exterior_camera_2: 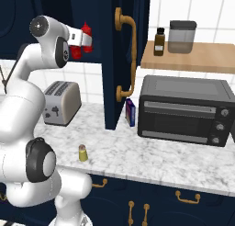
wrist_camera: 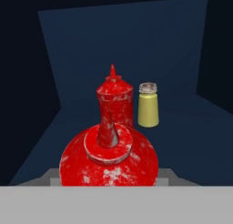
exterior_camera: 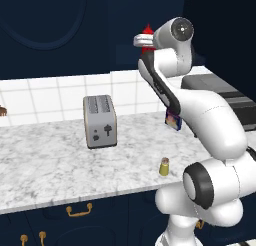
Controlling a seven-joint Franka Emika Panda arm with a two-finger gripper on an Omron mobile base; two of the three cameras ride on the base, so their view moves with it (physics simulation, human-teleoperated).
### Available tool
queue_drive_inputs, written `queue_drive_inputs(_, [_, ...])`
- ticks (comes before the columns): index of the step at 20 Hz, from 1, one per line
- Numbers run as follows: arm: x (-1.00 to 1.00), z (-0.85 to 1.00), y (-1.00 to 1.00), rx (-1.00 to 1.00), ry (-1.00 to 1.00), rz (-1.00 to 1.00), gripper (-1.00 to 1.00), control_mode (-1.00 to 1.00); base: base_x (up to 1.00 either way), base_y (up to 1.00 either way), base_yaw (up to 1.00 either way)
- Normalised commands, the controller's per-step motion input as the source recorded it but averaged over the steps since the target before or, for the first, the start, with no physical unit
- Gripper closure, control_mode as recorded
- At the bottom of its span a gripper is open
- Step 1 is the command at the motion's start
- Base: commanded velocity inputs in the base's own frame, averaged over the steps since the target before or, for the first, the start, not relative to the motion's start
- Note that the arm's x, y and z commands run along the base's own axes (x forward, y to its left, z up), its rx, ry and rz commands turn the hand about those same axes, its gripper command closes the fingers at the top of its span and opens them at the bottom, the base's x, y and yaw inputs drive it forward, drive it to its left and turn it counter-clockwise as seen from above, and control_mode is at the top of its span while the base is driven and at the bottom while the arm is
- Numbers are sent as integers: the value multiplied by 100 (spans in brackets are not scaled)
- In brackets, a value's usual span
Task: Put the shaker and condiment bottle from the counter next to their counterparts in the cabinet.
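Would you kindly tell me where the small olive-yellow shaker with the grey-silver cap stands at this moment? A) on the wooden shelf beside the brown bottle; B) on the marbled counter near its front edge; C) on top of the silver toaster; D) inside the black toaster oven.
B: the olive-yellow shaker stands upright on the marbled counter, near its front edge.

The white jointed arm (exterior_camera: 210, 130) reaches up and forward, its 2-finger gripper (exterior_camera_2: 85, 39) level, jaws clamped around a red squeeze bottle (wrist_camera: 109, 159).

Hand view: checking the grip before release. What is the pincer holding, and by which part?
The condiment bottle, apparently gripped high on its body; the contact itself is hidden. Its twin stands behind.
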Motion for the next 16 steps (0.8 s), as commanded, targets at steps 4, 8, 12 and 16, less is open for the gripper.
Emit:
queue_drive_inputs(4, [24, -7, 1, 0, 0, 0, 100, -100, 0, 0, 0])
queue_drive_inputs(8, [23, -6, 2, 0, 0, 0, 100, -100, 0, 0, 0])
queue_drive_inputs(12, [22, -5, 3, 0, 0, 0, 100, -100, 0, 0, 0])
queue_drive_inputs(16, [23, -7, 4, 0, 0, 0, 100, -100, 0, 0, 0])
